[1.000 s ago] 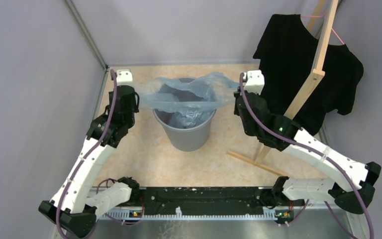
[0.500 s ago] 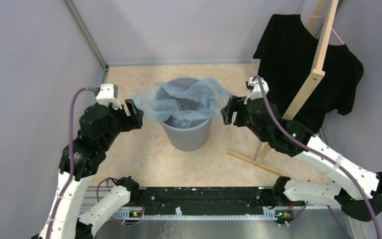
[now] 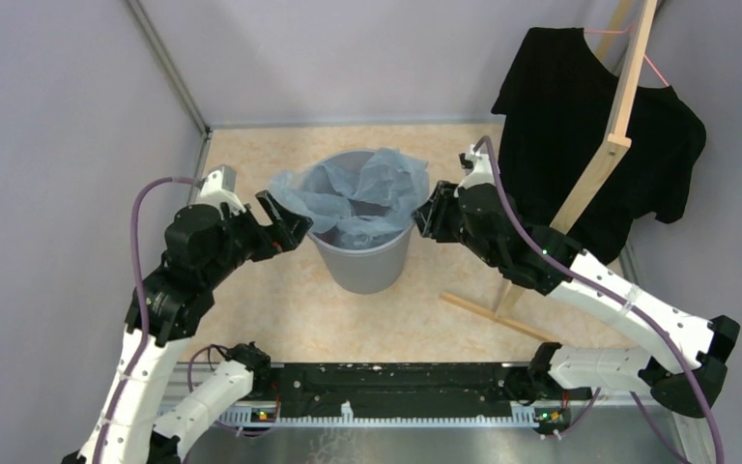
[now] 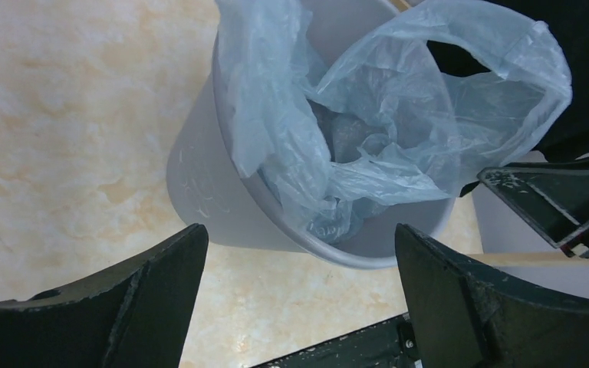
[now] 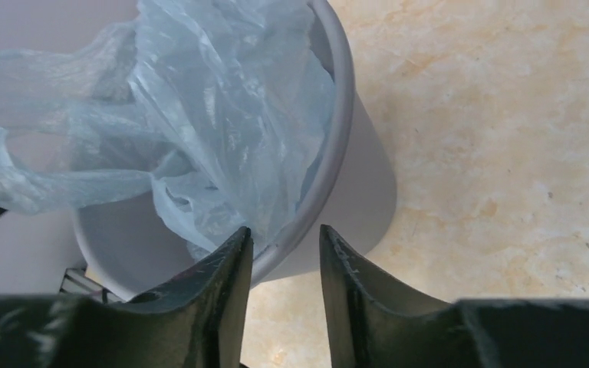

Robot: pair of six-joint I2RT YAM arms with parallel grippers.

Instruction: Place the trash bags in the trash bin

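The trash bags (image 3: 359, 193) lie bunched inside the bin (image 3: 362, 266), puffing above its rim. The left gripper (image 3: 288, 220) hangs just left of the bin, jaws wide apart and empty. The right gripper (image 3: 426, 217) is at the bin's right rim, jaws slightly apart, gripping nothing. Right of the bin, a black T-shirt (image 3: 560, 106) on a wooden rack (image 3: 620, 116) crowds the right arm.

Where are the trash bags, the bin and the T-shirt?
trash bags (image 3: 357, 193): top view, crumpled film in the bin's mouth.
bin (image 3: 362, 266): top view, bare grey front wall.
T-shirt (image 3: 560, 106): top view, chest of the hanging black shirt.
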